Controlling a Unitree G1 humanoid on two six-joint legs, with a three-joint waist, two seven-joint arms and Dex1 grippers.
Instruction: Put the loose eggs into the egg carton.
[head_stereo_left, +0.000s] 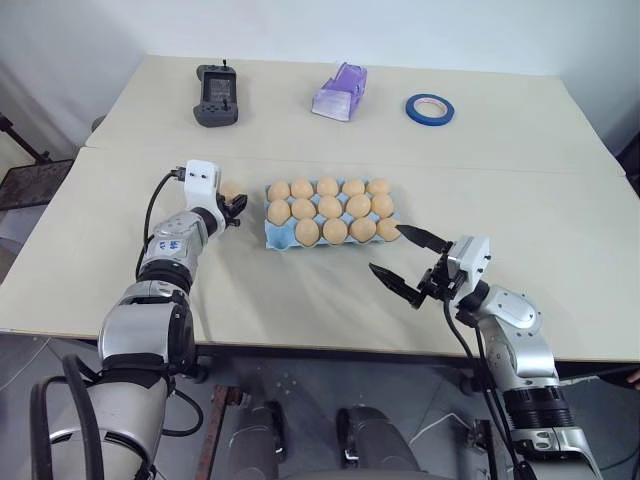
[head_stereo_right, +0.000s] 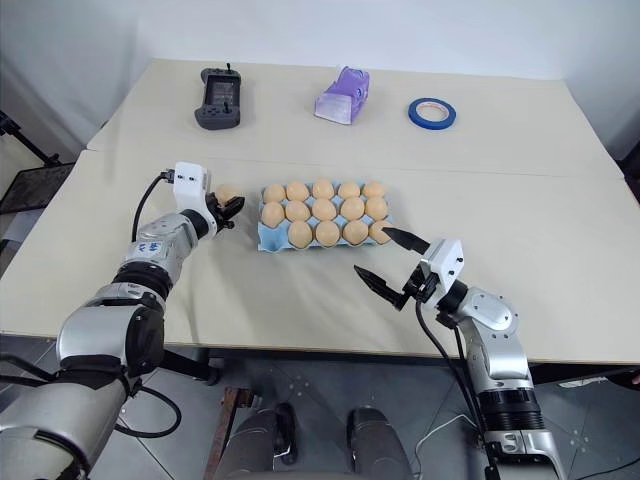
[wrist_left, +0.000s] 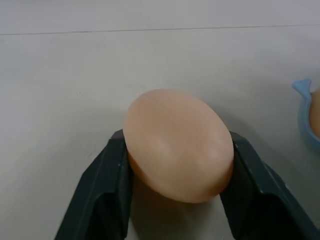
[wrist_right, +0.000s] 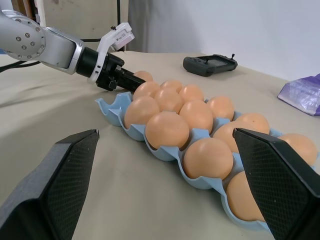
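The light blue egg carton (head_stereo_left: 277, 239) lies at mid-table, with tan-orange eggs (head_stereo_left: 330, 208) in all its cups except the front-left one. One loose egg (wrist_left: 177, 145) is just left of the carton, lifted above the tabletop. My left gripper (head_stereo_left: 238, 207) is shut on it, one black finger (wrist_left: 102, 190) on each side. My right gripper (head_stereo_left: 385, 249) hovers open off the carton's front-right corner, holding nothing and pointing along the egg rows.
At the back of the table are a black handheld controller (head_stereo_left: 216, 97), a lilac plastic object (head_stereo_left: 340, 92) and a roll of blue tape (head_stereo_left: 430, 108). A seam crosses the tabletop behind the carton. The table's front edge runs close under both arms.
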